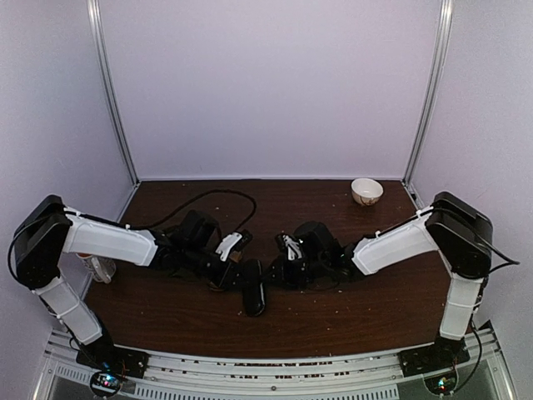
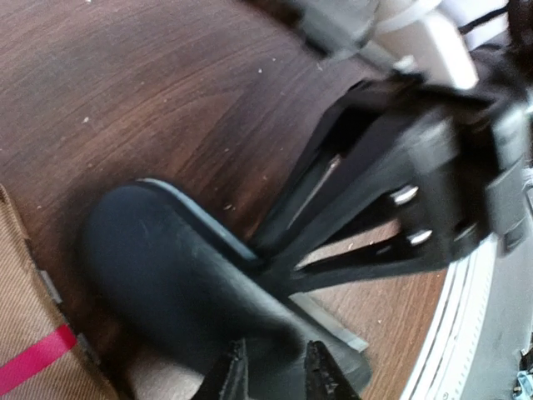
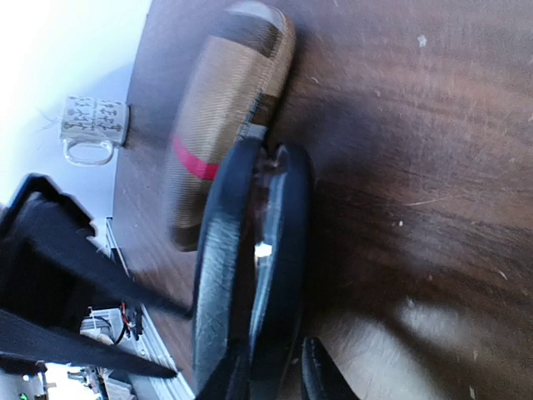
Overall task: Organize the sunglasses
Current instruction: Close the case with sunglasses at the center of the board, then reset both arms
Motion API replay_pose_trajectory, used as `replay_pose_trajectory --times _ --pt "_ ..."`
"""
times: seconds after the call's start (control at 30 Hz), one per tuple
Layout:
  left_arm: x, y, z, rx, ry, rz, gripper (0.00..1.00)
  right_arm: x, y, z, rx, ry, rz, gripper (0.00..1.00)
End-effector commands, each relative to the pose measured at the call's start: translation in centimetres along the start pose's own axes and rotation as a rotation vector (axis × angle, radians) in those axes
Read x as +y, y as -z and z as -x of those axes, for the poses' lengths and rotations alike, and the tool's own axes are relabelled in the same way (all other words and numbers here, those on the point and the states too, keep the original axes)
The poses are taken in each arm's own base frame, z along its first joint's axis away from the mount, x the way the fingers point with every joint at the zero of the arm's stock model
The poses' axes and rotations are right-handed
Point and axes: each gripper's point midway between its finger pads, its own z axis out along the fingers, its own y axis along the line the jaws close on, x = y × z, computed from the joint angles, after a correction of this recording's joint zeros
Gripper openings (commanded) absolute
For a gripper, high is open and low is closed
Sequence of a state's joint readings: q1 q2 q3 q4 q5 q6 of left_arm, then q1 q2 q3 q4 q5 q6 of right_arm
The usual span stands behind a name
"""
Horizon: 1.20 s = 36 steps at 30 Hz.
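No sunglasses show in any view. A black oblong case (image 1: 252,298) lies on the table between the two arms. The right wrist view shows it ajar (image 3: 221,250), its two halves a narrow slit apart, with only a small glint inside. My left gripper (image 2: 275,377) straddles the rounded end of the case (image 2: 166,267), which fills the space between the fingertips. My right gripper (image 3: 275,379) has its fingers astride one half of the case, with a thin sliver of table showing beside one finger. From above, the left gripper (image 1: 233,273) and the right gripper (image 1: 280,272) meet at the case.
A brown case with a red mark (image 3: 225,108) lies against the far end of the black case, also low left in the left wrist view (image 2: 33,333). A patterned mug (image 3: 92,125) stands by the left arm. A white bowl (image 1: 366,191) sits back right. A black cable (image 1: 208,198) loops behind.
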<state>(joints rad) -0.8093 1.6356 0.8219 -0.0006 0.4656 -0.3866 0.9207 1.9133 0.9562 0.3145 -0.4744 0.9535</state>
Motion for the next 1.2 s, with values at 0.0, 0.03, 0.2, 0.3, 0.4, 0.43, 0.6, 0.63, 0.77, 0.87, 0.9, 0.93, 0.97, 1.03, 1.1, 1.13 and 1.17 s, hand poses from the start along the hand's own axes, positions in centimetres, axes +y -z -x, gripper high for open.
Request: replay_pose_trajectory --times 0.0,0.03,0.2,0.3,0.4,0.43,0.6,0.63,0.77,0.87,0.9,0.93,0.97,1.03,1.1,1.13,1.17 --pt "-0.2 1.4 1.4 -0.036 -0.029 0.050 0.33 0.7 2.8 1.3 -0.048 0.094 -0.050 0.26" --pt "-0.2 1.5 1.6 -0.039 -0.037 0.057 0.35 0.6 3.2 1.4 -0.051 0.106 -0.065 0.28" --pt "-0.1 1.8 1.8 -0.042 -0.041 0.073 0.37 -0.2 4.5 1.4 -0.055 0.136 -0.127 0.33" --pt "0.1 1.8 1.8 -0.042 -0.039 0.079 0.37 -0.9 5.7 1.5 -0.071 0.152 -0.170 0.35" --pt "0.0 1.9 1.9 -0.046 -0.039 0.082 0.37 -1.0 7.1 1.9 -0.094 0.183 -0.203 0.37" --pt "0.0 2.0 2.0 -0.050 -0.039 0.084 0.37 -0.9 7.6 2.2 -0.102 0.201 -0.212 0.38" --pt "0.4 3.1 2.4 -0.070 -0.045 0.134 0.37 -0.3 9.1 2.6 -0.115 0.271 -0.237 0.39" --pt "0.5 3.4 2.4 -0.073 -0.048 0.149 0.37 0.0 9.1 2.5 -0.112 0.283 -0.221 0.40" --pt "0.8 5.0 2.3 -0.097 -0.058 0.208 0.38 0.6 9.0 2.1 -0.089 0.316 -0.195 0.41" --pt "1.1 6.3 2.1 -0.113 -0.060 0.251 0.38 1.2 8.3 1.3 -0.053 0.338 -0.172 0.41" --pt "1.4 6.7 1.9 -0.118 -0.060 0.274 0.39 1.6 8.0 0.9 -0.039 0.352 -0.161 0.40" --pt "1.6 7.2 1.8 -0.126 -0.058 0.292 0.39 2.2 7.7 0.4 -0.023 0.373 -0.144 0.40" --pt "1.8 7.6 1.6 -0.134 -0.055 0.311 0.39 3.0 7.5 0.1 -0.013 0.400 -0.130 0.40" --pt "2.3 8.4 1.0 -0.149 -0.047 0.347 0.39 4.4 6.9 -0.9 0.014 0.472 -0.108 0.39" --pt "2.9 9.4 0.6 -0.172 -0.035 0.391 0.40 5.7 6.6 -1.9 0.043 0.533 -0.095 0.38" --pt "3.1 9.8 0.4 -0.182 -0.027 0.410 0.40 6.3 6.4 -2.2 0.050 0.561 -0.097 0.38" --pt "3.4 10.2 0.2 -0.192 -0.021 0.428 0.40 6.6 6.4 -2.5 0.053 0.585 -0.105 0.37"
